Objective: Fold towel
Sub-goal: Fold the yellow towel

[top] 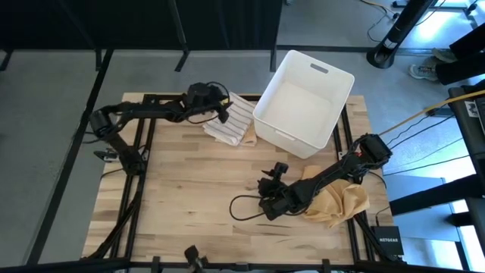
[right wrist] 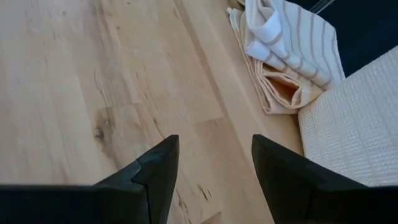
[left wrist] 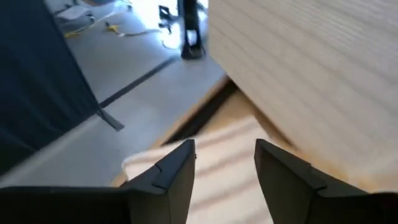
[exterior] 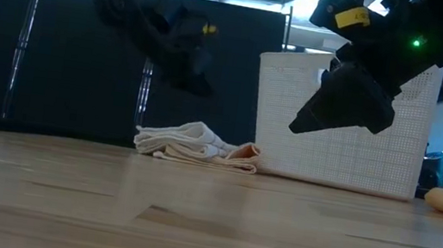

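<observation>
— Nearest, what shows?
— Right gripper [right wrist: 211,168], jaws parted, empty, above the pale wooden table [top: 197,189].
— And the towel?
— Folded cream striped towel [top: 229,121] beside the white plastic basket [top: 305,101]; left gripper [top: 221,106] above it, open, holding nothing.

You've got one readable label: "NETGEAR" in white on the small black box [top: 391,243], sitting off the worktop [top: 189,182] edge at about 4 o'clock in the high view. The yellow tag [exterior: 352,16] on the arm in the low view has dark print, too small to read. Nothing else legible.
</observation>
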### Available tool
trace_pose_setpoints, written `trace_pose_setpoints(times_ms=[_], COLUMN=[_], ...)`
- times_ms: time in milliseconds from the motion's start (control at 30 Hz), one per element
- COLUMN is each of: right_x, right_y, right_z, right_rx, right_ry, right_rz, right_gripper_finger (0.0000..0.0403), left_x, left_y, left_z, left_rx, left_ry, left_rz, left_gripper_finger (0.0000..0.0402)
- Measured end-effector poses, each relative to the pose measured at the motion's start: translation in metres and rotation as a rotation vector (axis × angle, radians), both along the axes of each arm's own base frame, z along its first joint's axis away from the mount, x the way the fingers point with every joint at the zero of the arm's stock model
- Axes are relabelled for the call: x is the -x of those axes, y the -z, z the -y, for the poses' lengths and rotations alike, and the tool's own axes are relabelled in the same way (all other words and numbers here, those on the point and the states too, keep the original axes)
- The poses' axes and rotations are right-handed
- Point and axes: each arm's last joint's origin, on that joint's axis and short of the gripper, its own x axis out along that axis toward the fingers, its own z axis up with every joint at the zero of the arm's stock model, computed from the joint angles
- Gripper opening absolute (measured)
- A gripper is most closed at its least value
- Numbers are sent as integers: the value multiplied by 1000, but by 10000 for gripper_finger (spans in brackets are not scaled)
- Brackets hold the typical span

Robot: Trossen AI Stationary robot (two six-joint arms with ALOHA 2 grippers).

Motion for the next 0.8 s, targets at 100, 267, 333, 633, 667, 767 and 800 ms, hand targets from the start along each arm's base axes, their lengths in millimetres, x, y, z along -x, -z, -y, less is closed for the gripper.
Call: trace_pose_setpoints(times_ms=[100, 267, 333, 633, 667, 767, 800], right_x=[0, -5, -7, -9, -9, -10, -9], right_y=[0, -3, -4, -2, -1, 0, 0], right_z=[0, 2, 1, -5, -5, -2, -1], right_rx=[38, 152, 144, -39, -72, -138, -145], right_ry=[-39, -96, -109, -171, -164, -143, -132], right_rz=[-36, -63, -53, -58, -52, -53, -61], right_gripper_finger=[206, 206, 206, 206, 206, 206, 206], left_x=[10, 26, 27, 11, 9, 9, 10], left_y=[-11, -4, 4, 14, 12, 0, -1], left_z=[22, 66, 80, 143, 152, 179, 188], left_rx=[-32, 12, 15, 27, 28, 31, 31], left_ry=[112, 351, 413, 466, 469, 476, 478], left_rz=[-172, -525, -640, -671, -652, -568, -537], left_gripper_finger=[160, 153, 149, 135, 133, 127, 125])
